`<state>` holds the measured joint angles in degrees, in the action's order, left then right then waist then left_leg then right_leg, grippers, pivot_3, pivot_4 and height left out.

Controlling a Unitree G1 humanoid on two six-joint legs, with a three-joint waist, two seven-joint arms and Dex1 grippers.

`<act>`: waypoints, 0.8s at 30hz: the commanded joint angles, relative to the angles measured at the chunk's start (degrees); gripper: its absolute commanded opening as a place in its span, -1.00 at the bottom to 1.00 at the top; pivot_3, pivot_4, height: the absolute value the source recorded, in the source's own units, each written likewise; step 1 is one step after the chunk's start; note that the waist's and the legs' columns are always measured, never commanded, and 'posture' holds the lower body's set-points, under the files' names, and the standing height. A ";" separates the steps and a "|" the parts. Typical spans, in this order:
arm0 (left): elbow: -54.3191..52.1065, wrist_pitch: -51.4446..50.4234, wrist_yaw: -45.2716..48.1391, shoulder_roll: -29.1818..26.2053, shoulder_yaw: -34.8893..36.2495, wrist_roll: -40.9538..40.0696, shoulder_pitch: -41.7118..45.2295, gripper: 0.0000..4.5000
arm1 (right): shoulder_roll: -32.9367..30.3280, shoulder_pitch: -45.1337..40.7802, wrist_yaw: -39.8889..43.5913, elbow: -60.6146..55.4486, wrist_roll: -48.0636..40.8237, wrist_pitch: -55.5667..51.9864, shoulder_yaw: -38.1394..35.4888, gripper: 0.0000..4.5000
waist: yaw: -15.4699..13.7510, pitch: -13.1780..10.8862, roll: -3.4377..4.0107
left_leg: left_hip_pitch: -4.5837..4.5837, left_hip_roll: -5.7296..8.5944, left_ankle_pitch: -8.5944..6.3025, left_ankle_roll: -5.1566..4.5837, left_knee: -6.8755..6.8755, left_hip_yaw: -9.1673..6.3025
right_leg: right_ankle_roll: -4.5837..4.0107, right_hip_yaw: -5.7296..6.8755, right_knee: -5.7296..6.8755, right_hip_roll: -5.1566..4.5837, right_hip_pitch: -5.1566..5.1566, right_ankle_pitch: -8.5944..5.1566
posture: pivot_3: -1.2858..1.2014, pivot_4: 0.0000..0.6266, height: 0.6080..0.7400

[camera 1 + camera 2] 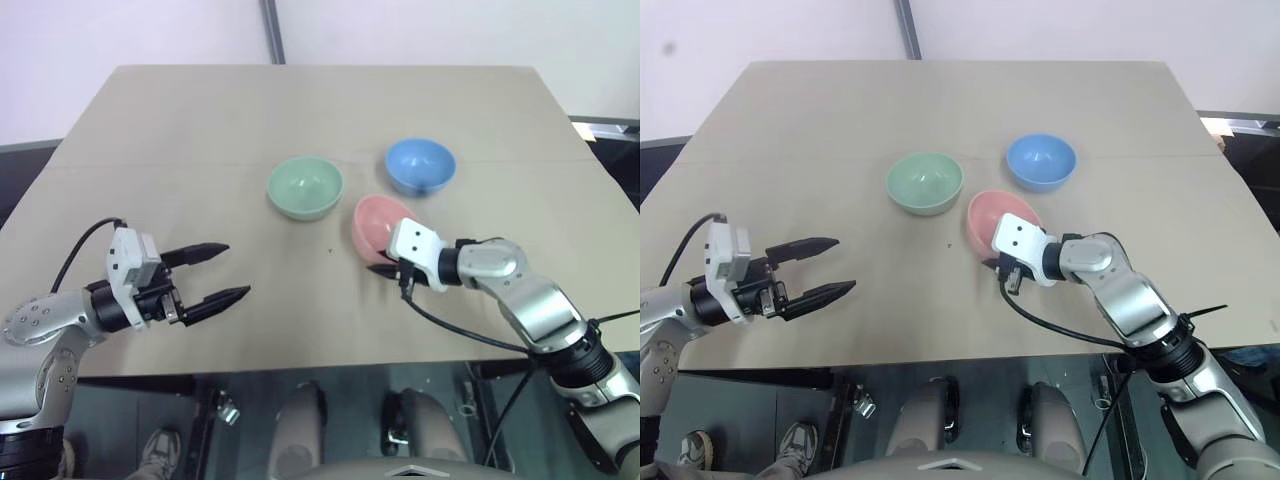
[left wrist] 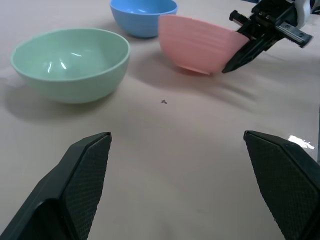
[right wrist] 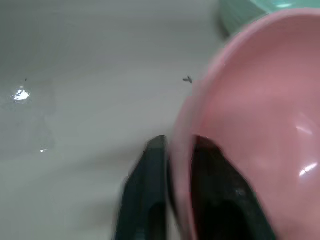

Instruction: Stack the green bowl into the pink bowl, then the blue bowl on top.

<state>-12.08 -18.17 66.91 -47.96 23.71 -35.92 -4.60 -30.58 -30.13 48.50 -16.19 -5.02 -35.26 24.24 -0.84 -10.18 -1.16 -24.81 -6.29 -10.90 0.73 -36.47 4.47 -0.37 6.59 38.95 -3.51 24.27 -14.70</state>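
Your right claw (image 1: 385,268) grips the pink bowl (image 1: 378,222) by its near rim, one finger inside, one outside, bowl tilted. The green bowl (image 1: 305,186) sits just beyond it, nearer your wide-open left claw (image 1: 228,271); blue bowl (image 1: 420,164) behind

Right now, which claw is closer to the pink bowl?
The right claw: it grips the pink bowl by its rim. The left claw hangs open, well off to the left.

The right gripper's (image 1: 385,268) fingertips showed beside its white wrist block; the pink bowl's (image 3: 260,115) far side beyond them was cut off.
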 commanded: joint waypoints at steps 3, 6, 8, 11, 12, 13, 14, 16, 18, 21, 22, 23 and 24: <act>-4.35 3.31 -6.90 1.04 0.47 5.48 -0.10 1.00 | -0.76 -1.56 2.29 -4.35 -2.62 0.62 -3.45 0.62 | 0.11 0.00 0.00 | 0.00 0.00 0.00 0.00 0.00 0.03 | 0.00 -0.02 -0.01 0.00 0.00 0.00 | 0.03 -0.52 1.00; -6.65 3.32 -11.74 -0.24 -1.21 10.54 2.46 1.00 | -1.56 -1.64 4.74 -10.21 -10.07 -3.44 -9.24 0.62 | -0.11 -0.01 0.01 | 0.02 0.00 0.00 0.00 0.01 -0.01 | 0.00 -0.01 0.01 0.01 0.00 0.00 | 0.03 -0.52 1.00; -7.33 0.68 -14.31 -2.22 -3.14 12.83 6.02 1.00 | -2.21 -1.48 5.26 -13.81 -14.07 -6.05 -12.46 0.62 | -0.25 0.00 -0.02 | 0.01 0.00 0.00 0.00 0.02 -0.06 | 0.00 0.03 0.02 0.01 -0.01 0.00 | 0.03 -0.52 1.00; -4.15 -1.43 -15.60 -7.48 -14.76 23.95 19.77 1.00 | -3.78 -1.72 4.11 -16.51 -16.55 -9.21 -15.55 0.62 | -0.50 0.02 -0.06 | 0.06 0.01 0.00 0.00 -0.01 -0.15 | 0.14 0.11 0.02 0.00 -0.12 -0.08 | 0.03 -0.52 1.00; -2.84 -0.17 -14.48 -8.72 -18.58 27.04 23.71 1.00 | -4.31 -1.67 3.67 -17.08 -16.92 -9.78 -16.09 0.62 | -1.12 0.01 -0.07 | 0.04 0.01 0.00 0.00 -0.04 -0.24 | 0.14 0.19 0.02 0.01 -0.14 -0.09 | 0.03 -0.52 1.00; -0.29 0.61 -13.29 -9.69 -23.86 31.91 28.65 1.00 | -4.89 -1.28 3.01 -17.64 -17.21 -10.46 -16.73 0.62 | -1.15 0.04 -0.06 | 0.03 0.02 0.01 0.00 -0.09 -0.31 | 0.15 0.28 0.01 0.02 -0.21 -0.09 | 0.03 -0.52 1.00; 2.46 2.66 -12.65 -9.22 -27.53 35.11 32.54 1.00 | -5.44 -0.84 2.41 -18.12 -17.28 -10.83 -17.26 0.62 | -1.21 0.05 -0.02 | 0.09 0.02 0.00 0.00 -0.09 -0.21 | 0.14 0.17 0.00 0.01 -0.23 -0.08 | 0.03 -0.52 1.00; 6.24 5.15 -11.28 -8.23 -32.51 38.81 37.53 1.00 | -6.18 -0.17 1.19 -18.84 -17.42 -11.38 -18.00 0.62 | -1.14 0.05 0.02 | 0.09 0.06 0.00 0.00 -0.08 -0.11 | 0.14 0.09 -0.03 -0.01 -0.22 -0.07 | 0.03 -0.52 1.00; 11.25 8.65 -9.24 -6.00 -38.96 44.17 42.94 1.00 | -6.83 1.07 -0.42 -20.08 -17.71 -12.29 -19.33 0.62 | -1.01 0.05 0.01 | 0.07 0.06 0.00 -0.01 -0.07 -0.07 | 0.07 0.03 -0.03 0.03 -0.18 -0.03 | 0.03 -0.52 1.00; 18.93 15.35 -7.27 -3.98 -45.86 51.17 47.71 1.00 | -7.83 2.84 -2.50 -21.93 -18.10 -13.40 -21.07 0.62 | -1.16 0.03 -0.01 | -0.05 0.05 0.00 -0.01 -0.03 -0.06 | -0.07 0.00 -0.03 0.10 -0.03 0.04 | 0.03 -0.52 1.00; 21.54 17.75 -7.51 -3.38 -47.15 52.76 48.72 1.00 | -7.96 3.38 -3.16 -22.59 -18.30 -13.84 -21.56 0.62 | -1.09 0.03 -0.02 | -0.09 0.06 0.00 0.00 -0.01 0.00 | -0.08 -0.06 -0.03 0.11 0.04 0.05 | 0.03 -0.52 1.00; 24.17 20.35 -7.49 -2.41 -48.31 53.83 49.87 0.88 | -8.39 4.22 -3.75 -23.37 -18.46 -14.13 -22.30 0.63 | -1.00 0.02 -0.03 | -0.08 0.05 0.00 0.00 0.00 0.03 | -0.08 -0.10 -0.02 0.11 0.04 0.05 | 0.03 -0.52 1.00; 26.16 22.09 -7.23 -1.42 -48.91 54.18 50.76 0.74 | -8.74 4.97 -4.37 -24.15 -18.62 -14.48 -22.93 0.64 | -0.98 0.02 -0.03 | -0.09 0.05 0.00 -0.01 0.01 0.04 | -0.08 -0.10 -0.02 0.11 0.07 0.05 | 0.03 -0.52 1.00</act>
<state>11.07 -0.33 59.51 -49.91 -24.58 16.31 43.69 -38.33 -25.72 45.55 -36.71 -22.76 -49.35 4.11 -1.82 -10.16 -1.19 -24.90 -6.24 -10.89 0.73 -36.46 4.51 -0.45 6.49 38.94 -3.40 24.35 -14.64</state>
